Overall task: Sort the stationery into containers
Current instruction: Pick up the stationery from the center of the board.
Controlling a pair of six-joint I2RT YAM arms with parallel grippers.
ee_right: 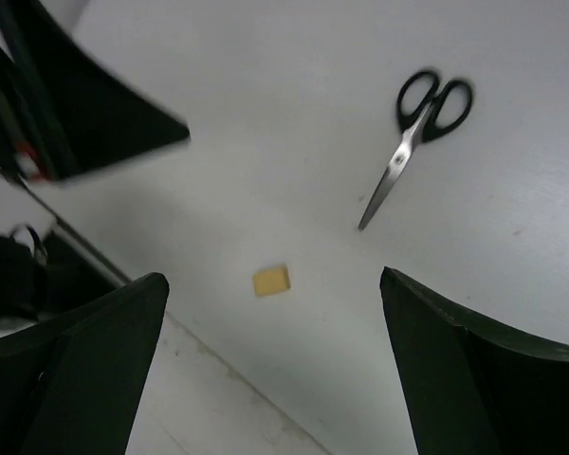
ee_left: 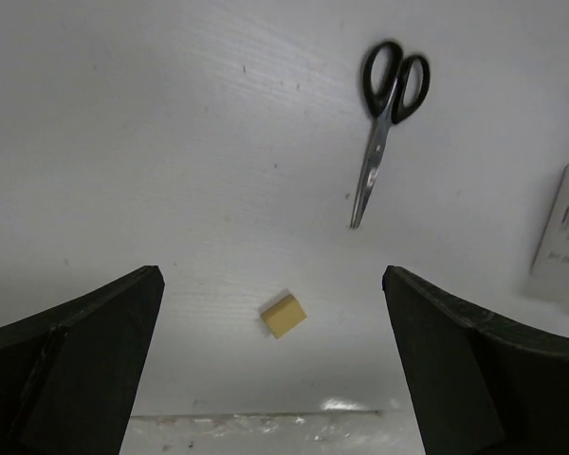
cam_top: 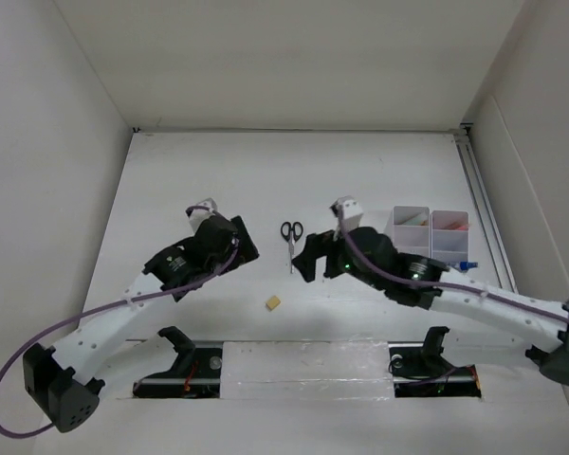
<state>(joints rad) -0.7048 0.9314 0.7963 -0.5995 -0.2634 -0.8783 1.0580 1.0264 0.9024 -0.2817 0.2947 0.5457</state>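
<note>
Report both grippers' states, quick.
Left gripper: open, holding nothing.
Right gripper: open, holding nothing.

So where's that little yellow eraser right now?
In the overhead view, the yellow eraser lies on the table between the left arm and right arm, nearer the front edge than the scissors.

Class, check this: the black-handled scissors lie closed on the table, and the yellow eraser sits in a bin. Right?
No: the eraser lies loose on the table too, near the scissors. The left wrist view shows it.
</note>
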